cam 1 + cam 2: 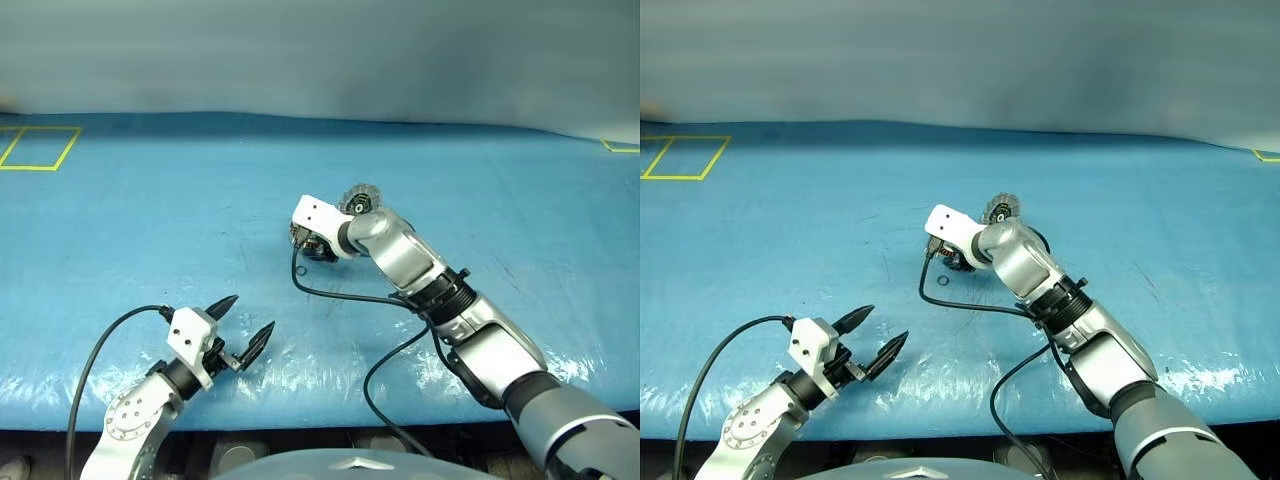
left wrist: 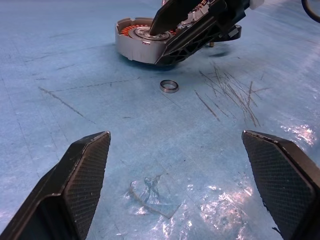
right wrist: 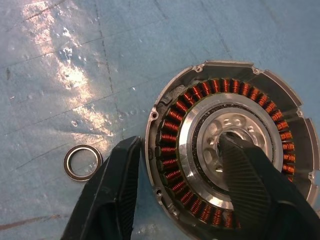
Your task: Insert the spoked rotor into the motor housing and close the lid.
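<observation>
Looking down from the head views, the blue-covered tabletop (image 1: pixel 150 200) carries the work near its middle. The right tool (image 1: pixel 312 243) reaches down onto the motor housing (image 1: pixel 962 260), which is mostly hidden beneath it. Just behind the wrist stands the lid (image 1: pixel 358 199), tilted up, ribbed face showing. A small dark ring (image 1: pixel 942 281) lies just beside the housing, toward the near edge. The left tool (image 1: pixel 243 330) hovers close to the near edge, well apart from the housing, its two black fingers spread wide with nothing between them.

From the left wrist view, the same spread fingers (image 2: pixel 82 175) frame bare blue cover; farther off sits the ring (image 2: pixel 169 86) and beyond it the housing (image 2: pixel 135 42) with the right tool across its top.

From the right wrist view, the housing (image 3: pixel 227 75) shows its circle of copper windings (image 3: pixel 175 150) around a silver centre. One finger (image 3: pixel 250 185) of the right tool rests in the central hub, the other (image 3: pixel 112 195) stands just outside the rim, so the tool straddles the housing wall, partly closed. Whether it grips, I cannot tell. I cannot make out the spoked rotor apart from the housing.
</observation>
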Robot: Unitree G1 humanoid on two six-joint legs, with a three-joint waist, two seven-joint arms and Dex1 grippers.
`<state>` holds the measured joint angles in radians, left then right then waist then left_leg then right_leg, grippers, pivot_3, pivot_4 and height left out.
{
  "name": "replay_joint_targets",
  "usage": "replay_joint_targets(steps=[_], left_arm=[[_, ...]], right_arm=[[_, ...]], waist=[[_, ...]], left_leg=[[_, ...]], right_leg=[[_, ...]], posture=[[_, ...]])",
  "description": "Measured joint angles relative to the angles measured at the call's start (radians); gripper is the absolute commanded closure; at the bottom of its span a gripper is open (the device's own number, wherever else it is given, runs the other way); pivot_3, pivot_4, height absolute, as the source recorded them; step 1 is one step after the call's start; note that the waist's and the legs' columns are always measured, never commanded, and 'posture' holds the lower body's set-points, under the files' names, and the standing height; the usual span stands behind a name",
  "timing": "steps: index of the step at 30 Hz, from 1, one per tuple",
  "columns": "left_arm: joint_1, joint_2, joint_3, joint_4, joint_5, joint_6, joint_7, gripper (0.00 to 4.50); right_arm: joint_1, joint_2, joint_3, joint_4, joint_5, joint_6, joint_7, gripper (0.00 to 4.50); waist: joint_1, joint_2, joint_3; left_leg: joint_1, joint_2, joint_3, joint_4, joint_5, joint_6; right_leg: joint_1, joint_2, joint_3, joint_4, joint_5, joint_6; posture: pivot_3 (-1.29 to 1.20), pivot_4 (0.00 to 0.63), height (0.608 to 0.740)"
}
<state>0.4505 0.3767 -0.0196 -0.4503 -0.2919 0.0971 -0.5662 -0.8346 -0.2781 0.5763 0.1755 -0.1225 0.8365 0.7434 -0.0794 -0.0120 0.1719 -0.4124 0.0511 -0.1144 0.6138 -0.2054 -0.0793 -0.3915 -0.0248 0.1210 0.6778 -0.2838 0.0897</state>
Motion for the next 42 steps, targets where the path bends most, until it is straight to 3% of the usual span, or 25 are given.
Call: replay_joint_targets(steps=[19, 23, 32, 42], left_arm=[[-0.011, -0.010, 0.001, 0.000, 0.004, 0.000, 0.005, 0.00], [-0.008, -0.010, 0.010, 0.000, 0.003, 0.000, 0.008, 0.00], [0.016, -0.012, 0.017, -0.006, 0.003, -0.001, 0.025, 0.00], [0.055, -0.021, 0.021, -0.018, 0.002, -0.018, 0.033, 0.00]], right_arm=[[-0.054, 0.025, 0.030, 0.095, -0.049, -0.082, 0.045, 2.55], [-0.051, 0.003, 0.054, 0.091, -0.055, -0.244, 0.100, 2.62], [-0.051, -0.040, 0.166, 0.046, -0.117, -0.664, 0.246, 2.66], [-0.051, -0.156, 0.261, -0.035, -0.301, -0.985, 0.360, 2.66]], waist=[[-0.009, 0.001, 0.000], [-0.012, 0.001, 0.001], [-0.007, 0.001, 0.001], [0.004, 0.001, 0.002]], left_leg=[[0.001, 0.001, 0.001, 0.001, 0.003, 0.000], [-0.002, 0.001, 0.001, -0.001, 0.003, 0.000], [-0.004, 0.000, 0.000, -0.003, 0.002, -0.001], [-0.002, 0.000, 0.000, -0.001, 0.003, -0.001]], right_leg=[[0.000, 0.000, 0.000, 0.000, 0.000, -0.001], [-0.003, 0.000, 0.000, 0.000, 0.002, 0.003], [-0.005, 0.000, 0.000, -0.001, 0.002, -0.003], [-0.002, 0.000, 0.000, -0.001, 0.000, 0.001]], posture=[[0.00, 0.150, 0.740], [0.00, 0.150, 0.740], [0.00, 0.150, 0.740], [0.00, 0.150, 0.740]])
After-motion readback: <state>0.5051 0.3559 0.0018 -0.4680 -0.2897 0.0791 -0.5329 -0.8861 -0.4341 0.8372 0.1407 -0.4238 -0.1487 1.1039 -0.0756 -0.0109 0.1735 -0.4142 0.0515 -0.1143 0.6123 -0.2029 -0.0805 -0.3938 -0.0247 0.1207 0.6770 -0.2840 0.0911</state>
